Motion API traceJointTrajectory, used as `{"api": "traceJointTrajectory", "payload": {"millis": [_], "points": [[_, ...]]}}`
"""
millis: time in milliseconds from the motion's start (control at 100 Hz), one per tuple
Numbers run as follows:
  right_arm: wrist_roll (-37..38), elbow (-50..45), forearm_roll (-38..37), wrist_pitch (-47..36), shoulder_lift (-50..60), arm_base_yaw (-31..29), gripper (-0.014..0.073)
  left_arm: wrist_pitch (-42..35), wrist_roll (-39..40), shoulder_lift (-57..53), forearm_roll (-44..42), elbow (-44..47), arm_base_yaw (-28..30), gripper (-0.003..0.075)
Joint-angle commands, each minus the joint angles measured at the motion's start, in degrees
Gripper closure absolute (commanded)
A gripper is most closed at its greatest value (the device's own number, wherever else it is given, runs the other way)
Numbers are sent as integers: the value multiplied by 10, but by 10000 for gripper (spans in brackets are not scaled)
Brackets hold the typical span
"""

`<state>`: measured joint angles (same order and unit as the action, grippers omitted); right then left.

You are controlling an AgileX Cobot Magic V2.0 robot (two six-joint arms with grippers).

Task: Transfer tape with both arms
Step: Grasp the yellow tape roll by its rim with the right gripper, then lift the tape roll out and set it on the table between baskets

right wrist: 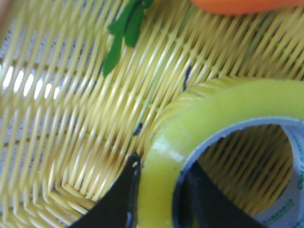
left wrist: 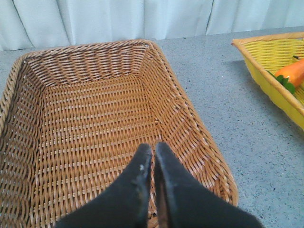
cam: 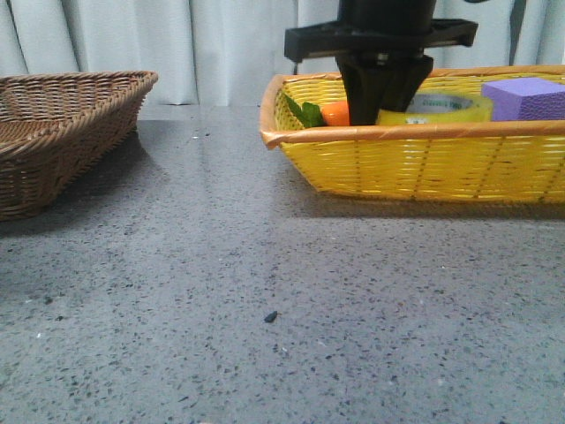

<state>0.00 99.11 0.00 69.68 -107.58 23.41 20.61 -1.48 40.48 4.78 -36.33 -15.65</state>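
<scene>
at left, the left gripper [left wrist: 153, 151] hangs pinched together over the brown basket [left wrist: 95, 118]; at upper right, the right gripper [cam: 385, 88] clamps the wall of the tape [cam: 450, 107] lying in the yellow basket [cam: 415, 159], between carrot [cam: 335, 112] and purple block [cam: 528, 97].

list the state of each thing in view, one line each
tape: lying flat in the yellow basket, wall between the right gripper's fingers
right gripper: shut on the tape, one finger outside the roll, one inside the core
left gripper: shut, holding nothing, over the brown basket
yellow basket: holds tape, carrot toy, purple block
brown basket: empty
carrot toy: lying in the yellow basket
purple block: resting beside the tape
</scene>
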Motion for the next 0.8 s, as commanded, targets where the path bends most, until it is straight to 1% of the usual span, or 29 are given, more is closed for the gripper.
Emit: {"api": "traceJointTrajectory", "payload": {"millis": [0, 130, 200, 300, 380, 500, 560, 630, 700, 790], "points": [[-7, 50, -11, 8, 37, 1, 633, -46, 3, 1, 6, -22, -4, 741], [-7, 112, -11, 54, 49, 13, 633, -46, 3, 1, 6, -22, -4, 741], [-7, 135, -10, 54, 62, 30, 634, -46, 3, 1, 6, -22, -4, 741], [-7, 158, -9, 54, 85, 72, 634, -46, 3, 1, 6, -22, -4, 741], [-7, 162, 0, 54, 98, 112, 634, -46, 3, 1, 6, -22, -4, 741], [-7, 162, 38, 54, 101, 179, 634, -44, 3, 1, 6, -23, -4, 741], [-7, 162, 38, 54, 95, 218, 634, -43, 3, 1, 6, -24, -4, 741], [-7, 160, 38, 54, 87, 250, 634, -43, 3, 1, 6, -25, -4, 741], [-7, 150, 36, 54, 75, 270, 634, -43, 3, 1, 6, -25, -4, 741], [-7, 128, 36, 54, 64, 279, 634, -43, 3, 1, 6, -25, -4, 741]]}}
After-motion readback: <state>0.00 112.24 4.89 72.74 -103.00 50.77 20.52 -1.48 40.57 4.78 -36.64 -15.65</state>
